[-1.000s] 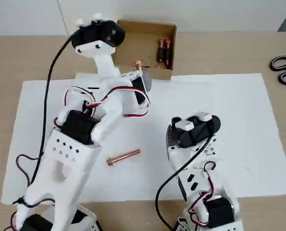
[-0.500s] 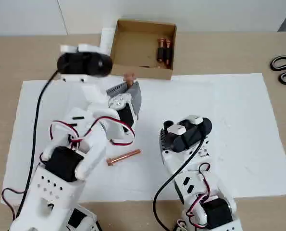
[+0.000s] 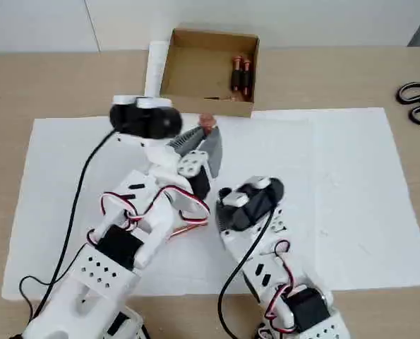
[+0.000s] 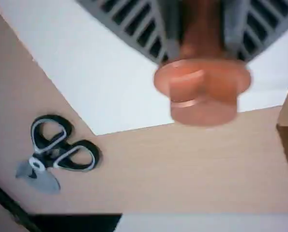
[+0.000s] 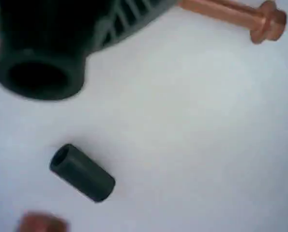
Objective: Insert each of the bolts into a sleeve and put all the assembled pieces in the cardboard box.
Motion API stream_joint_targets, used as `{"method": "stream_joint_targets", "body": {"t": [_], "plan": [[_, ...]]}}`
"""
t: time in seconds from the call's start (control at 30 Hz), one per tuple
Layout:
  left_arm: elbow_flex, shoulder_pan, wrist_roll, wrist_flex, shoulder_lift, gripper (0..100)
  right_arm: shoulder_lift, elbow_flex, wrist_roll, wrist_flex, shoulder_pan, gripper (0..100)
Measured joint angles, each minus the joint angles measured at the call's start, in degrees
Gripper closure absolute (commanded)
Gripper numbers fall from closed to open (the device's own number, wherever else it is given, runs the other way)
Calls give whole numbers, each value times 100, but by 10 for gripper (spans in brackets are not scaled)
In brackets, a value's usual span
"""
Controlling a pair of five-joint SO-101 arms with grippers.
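Left jaws clamped on bolt [image 3: 206, 121], right jaws on sleeve [image 5: 37, 72]; square shank to bore before pushing.

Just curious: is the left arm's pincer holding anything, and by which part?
A copper bolt, clamped by its shank in the left pincer; its head sticks out.

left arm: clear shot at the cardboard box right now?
Probably yes. The left gripper, shut on a bolt, sits just short of the near wall of the cardboard box, with only bare paper between them and nothing over the open top.
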State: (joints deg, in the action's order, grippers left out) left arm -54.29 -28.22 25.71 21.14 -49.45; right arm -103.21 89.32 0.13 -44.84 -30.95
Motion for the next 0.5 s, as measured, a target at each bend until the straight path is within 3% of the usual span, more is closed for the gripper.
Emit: {"method": "stream_joint_targets", "body": {"t": [0.5], "plan": [[-264, -220, -316, -18, -26, 994, 0, 0, -765, 62, 53, 995]]}}
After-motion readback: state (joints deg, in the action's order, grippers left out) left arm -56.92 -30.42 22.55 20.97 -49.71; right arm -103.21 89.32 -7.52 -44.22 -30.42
